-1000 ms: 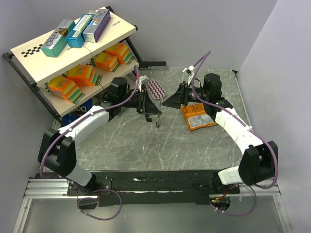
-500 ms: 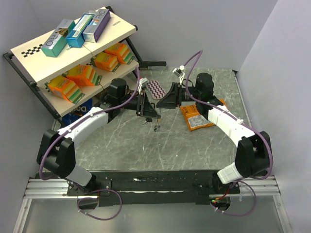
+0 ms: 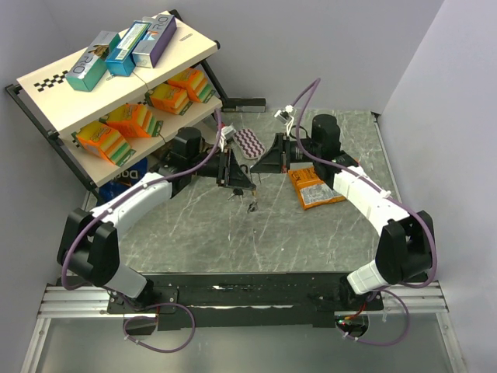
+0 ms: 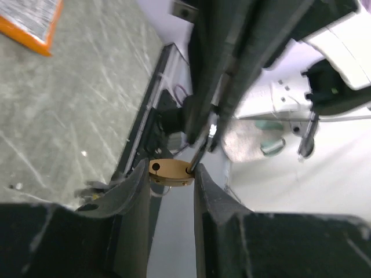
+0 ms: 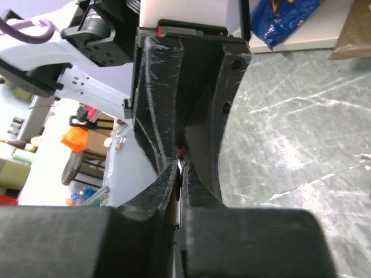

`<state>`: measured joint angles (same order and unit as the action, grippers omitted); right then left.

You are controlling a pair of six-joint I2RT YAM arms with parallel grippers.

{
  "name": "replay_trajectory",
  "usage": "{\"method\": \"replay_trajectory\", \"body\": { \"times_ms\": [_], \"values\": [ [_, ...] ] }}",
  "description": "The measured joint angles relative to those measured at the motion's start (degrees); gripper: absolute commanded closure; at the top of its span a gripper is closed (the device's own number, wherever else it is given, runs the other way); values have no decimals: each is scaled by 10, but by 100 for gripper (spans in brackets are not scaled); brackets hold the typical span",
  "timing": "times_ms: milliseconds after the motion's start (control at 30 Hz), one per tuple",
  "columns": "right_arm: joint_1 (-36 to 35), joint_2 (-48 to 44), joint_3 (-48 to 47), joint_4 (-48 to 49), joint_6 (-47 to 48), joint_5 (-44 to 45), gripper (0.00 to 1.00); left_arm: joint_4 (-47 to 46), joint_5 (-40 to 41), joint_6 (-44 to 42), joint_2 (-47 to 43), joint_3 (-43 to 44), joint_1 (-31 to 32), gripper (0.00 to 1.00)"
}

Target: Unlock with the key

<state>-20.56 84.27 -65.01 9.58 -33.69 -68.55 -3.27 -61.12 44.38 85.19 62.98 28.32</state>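
A small brass padlock is pinched between the fingers of my left gripper, held above the table. One hole in its face is empty. From the other rises a thin silvery bar, apparently the shackle. My right gripper is shut on a thin silvery strip, tip to tip with the left gripper in the top view. There the right gripper comes in from the right. Small metal pieces, perhaps the key on a ring, show just below the lock. Whether the key sits in the lock is hidden.
An orange packet lies on the marble table right of the grippers. A purple patterned pad sits behind them. A slanted shelf rack with boxes and orange sponges stands at the back left, a blue bag under it.
My right gripper has swung left to meet the left gripper's tips and closed from wide open to shut. The left arm has shifted slightly, its grip on the padlock unchanged.
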Motion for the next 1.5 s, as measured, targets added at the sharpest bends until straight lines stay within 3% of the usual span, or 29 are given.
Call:
{"method": "replay_trajectory", "body": {
  "times_ms": [400,733,1133,1267,1500],
  "values": [
    [-14,7,-26,-179,118,140,100,162,184,-61,-1,21,12,99],
    [-68,19,3,-196,125,232,100,289,302,-60,-8,25,38,99],
    [-169,76,97,-141,82,204,100,342,356,28,-124,-157,80,99],
    [-169,124,92,-118,79,202,100,342,388,30,-82,-153,80,99],
    [-144,183,61,-111,100,236,100,351,453,5,44,-73,80,99]
  ]
}}
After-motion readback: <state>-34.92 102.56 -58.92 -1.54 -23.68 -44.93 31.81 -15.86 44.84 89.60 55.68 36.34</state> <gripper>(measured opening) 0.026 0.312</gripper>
